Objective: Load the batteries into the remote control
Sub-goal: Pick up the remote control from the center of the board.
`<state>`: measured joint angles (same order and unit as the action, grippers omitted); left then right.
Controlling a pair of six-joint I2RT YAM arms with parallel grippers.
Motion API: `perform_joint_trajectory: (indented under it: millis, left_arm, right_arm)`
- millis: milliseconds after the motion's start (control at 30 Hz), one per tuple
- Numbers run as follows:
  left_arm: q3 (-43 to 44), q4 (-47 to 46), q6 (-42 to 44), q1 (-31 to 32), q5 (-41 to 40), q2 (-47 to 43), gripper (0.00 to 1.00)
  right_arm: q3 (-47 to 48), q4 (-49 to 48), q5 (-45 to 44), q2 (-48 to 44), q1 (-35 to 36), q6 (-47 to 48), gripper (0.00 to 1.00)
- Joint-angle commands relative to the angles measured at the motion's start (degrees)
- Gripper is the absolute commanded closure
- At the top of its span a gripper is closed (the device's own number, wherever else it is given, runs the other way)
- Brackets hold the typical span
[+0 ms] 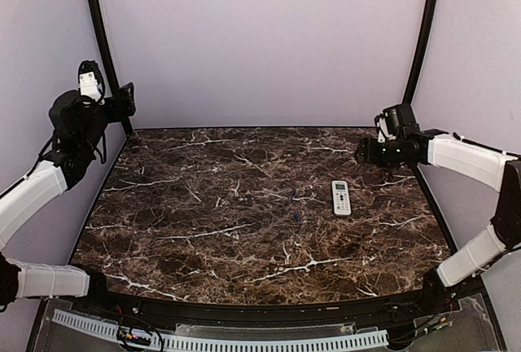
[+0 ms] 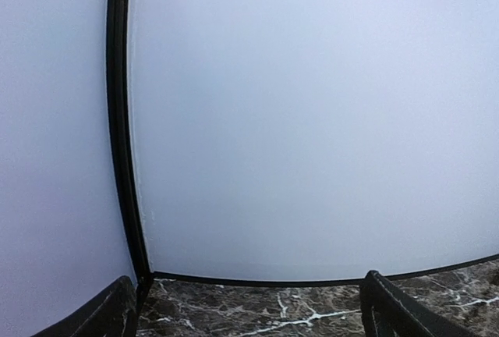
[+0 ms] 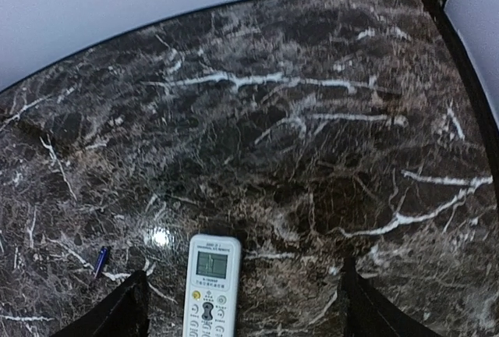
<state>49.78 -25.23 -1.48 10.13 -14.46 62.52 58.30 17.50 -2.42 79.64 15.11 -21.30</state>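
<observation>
The small white oblong remote control (image 1: 341, 198), with a pale display and rows of buttons, is lying face up on the right-hand part of the dark brown, white-veined marble tabletop (image 1: 203, 205). Two tiny, slim blue-purple cylindrical batteries (image 1: 292, 194) are lying loose on the stone near its left side. They are apart from it and from each other, the second (image 1: 297, 216) sitting closer to the arm bases. The right wrist view is showing only one battery (image 3: 101, 260), to the left of the remote control (image 3: 212, 286). The right arm's fingers (image 3: 117, 313) are hanging above the tabletop near the remote control. They are standing well apart, holding nothing and touching nothing. The left arm's fingers (image 2: 109, 317) are hovering at the far left corner, spread wide and empty, and are facing the pale wall (image 2: 312, 118). The task appears to be at its opening step, an approach to the remote control with neither battery loaded. The back, where the battery bay presumably sits, is hidden. The next move therefore probably calls for lowering the right arm's fingers across the narrow body, closing on its long edges and turning it over, while the left arm is coming in to help.
</observation>
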Motion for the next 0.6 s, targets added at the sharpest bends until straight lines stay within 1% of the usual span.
perform_joint_trajectory:
  millis: [0,33,100,133,200,333,467,567]
  left_arm:
    - [0.3,13.1,-9.6,0.1,11.9,-2.6,0.02]
    - [-0.2,13.4,-11.1,0.1,12.4,-2.9,0.03]
    - [-1.2,14.3,-14.7,0.2,13.9,-3.0,0.05]
    - [-1.6,14.6,-15.8,0.2,16.2,-3.0,0.05]
    - [-2.7,15.1,-16.7,0.4,18.0,-2.9,0.06]
    - [-0.9,17.5,-16.7,0.5,19.4,-2.5,0.08]
    - [-1.4,17.9,-17.2,0.6,18.3,-4.0,0.09]
    - [-1.5,17.7,-17.6,0.7,18.8,-4.5,0.09]
  right_arm:
    - [3.0,13.9,-5.5,5.3,5.9,-3.9,0.08]
    - [3.6,14.6,-4.8,6.7,7.0,-4.6,0.02]
    - [4.8,15.7,-4.1,9.7,9.2,-5.8,0.01]
    - [5.7,16.3,-3.7,11.4,10.4,-6.4,0.01]
    - [7.6,17.8,-3.6,15.4,12.3,-7.5,0.01]
    - [10.7,20.5,-4.4,21.7,14.0,-9.6,0.01]
    - [11.0,21.0,-6.6,24.3,14.7,-10.7,0.02]
    - [10.7,21.1,-7.1,25.3,15.0,-10.5,0.08]
